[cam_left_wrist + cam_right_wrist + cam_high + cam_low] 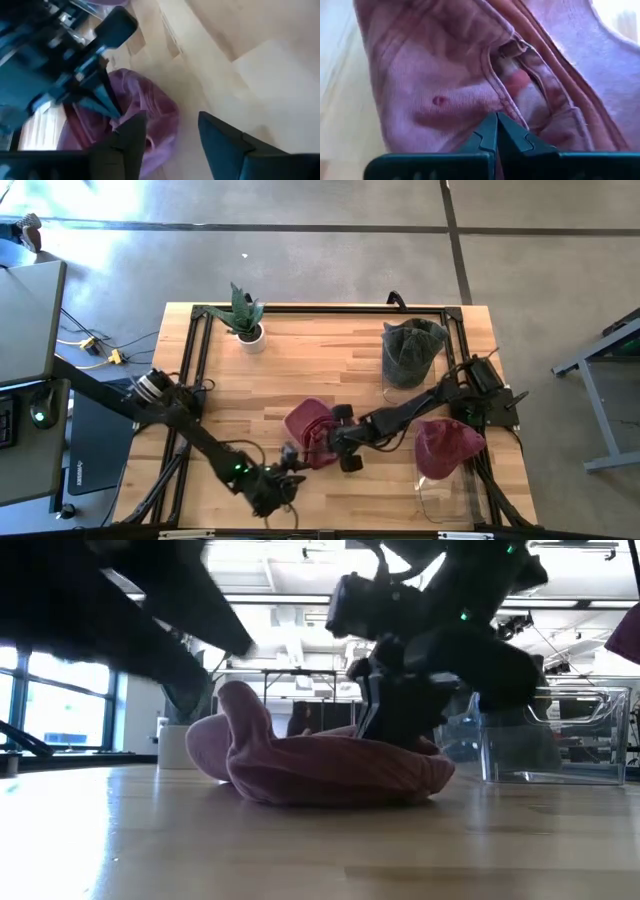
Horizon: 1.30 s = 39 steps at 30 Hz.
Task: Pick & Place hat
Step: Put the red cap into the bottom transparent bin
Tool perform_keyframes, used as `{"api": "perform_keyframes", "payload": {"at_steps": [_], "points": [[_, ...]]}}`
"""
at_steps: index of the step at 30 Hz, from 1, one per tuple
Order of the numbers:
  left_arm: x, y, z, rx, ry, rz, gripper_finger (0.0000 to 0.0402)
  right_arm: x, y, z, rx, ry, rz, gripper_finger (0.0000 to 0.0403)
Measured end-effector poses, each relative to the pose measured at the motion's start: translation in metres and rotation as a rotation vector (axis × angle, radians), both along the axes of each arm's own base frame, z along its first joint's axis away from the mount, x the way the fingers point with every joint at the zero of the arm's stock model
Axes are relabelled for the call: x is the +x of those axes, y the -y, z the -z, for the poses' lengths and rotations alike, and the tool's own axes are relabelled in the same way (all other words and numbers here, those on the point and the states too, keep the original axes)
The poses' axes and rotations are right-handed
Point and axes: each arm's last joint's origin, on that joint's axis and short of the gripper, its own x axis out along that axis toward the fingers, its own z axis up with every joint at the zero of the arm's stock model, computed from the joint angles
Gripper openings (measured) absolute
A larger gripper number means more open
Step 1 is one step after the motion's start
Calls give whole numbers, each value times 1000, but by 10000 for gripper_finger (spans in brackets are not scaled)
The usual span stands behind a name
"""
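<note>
A pink cloth hat lies crumpled on the wooden table, left of centre and toward the near edge. In the low view the hat rests on its underside, with one lobe standing up. My right gripper reaches in from the table's right side. It is shut on the hat, which fills the right wrist view. My left gripper hovers open near the table's near edge, just short of the hat. In its wrist view the left gripper has the hat beside one finger and touches nothing. My right gripper pinches a stitched fold of the pink hat between its two fingertips. It comes from above, slanting in from the table's right side. The hat stays on the table, slack, and is not lifted.
A maroon hat sits on a clear container at the near right. A dark hat sits on another container at the far right. A potted plant stands at the far left. Bare wood lies between them.
</note>
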Motion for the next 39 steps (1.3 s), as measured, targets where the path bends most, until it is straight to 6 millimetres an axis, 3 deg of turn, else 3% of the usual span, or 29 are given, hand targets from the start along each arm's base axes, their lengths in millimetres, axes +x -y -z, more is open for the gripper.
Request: {"api": "perform_keyframes", "payload": {"at_steps": [9, 16, 21, 23, 25, 30, 39], "points": [[38, -37, 19, -36, -131, 69, 172, -2, 17, 17, 176, 18, -59, 2], [46, -55, 22, -70, -170, 22, 114, -2, 17, 17, 205, 16, -80, 5], [44, -54, 24, -96, -219, 64, 26, -3, 16, 17, 211, 13, -99, 3], [44, -54, 24, -102, -234, 75, 9, -3, 16, 17, 215, 11, -110, 5], [45, -53, 21, -93, -223, 65, 13, -3, 16, 18, 212, 9, -130, 6], [46, -40, -11, -57, -108, 21, 4, -3, 15, 17, 197, 11, -181, 2], [39, -34, -19, -72, -139, 11, 2, -7, 7, 5, 46, 68, -203, 25]]}}
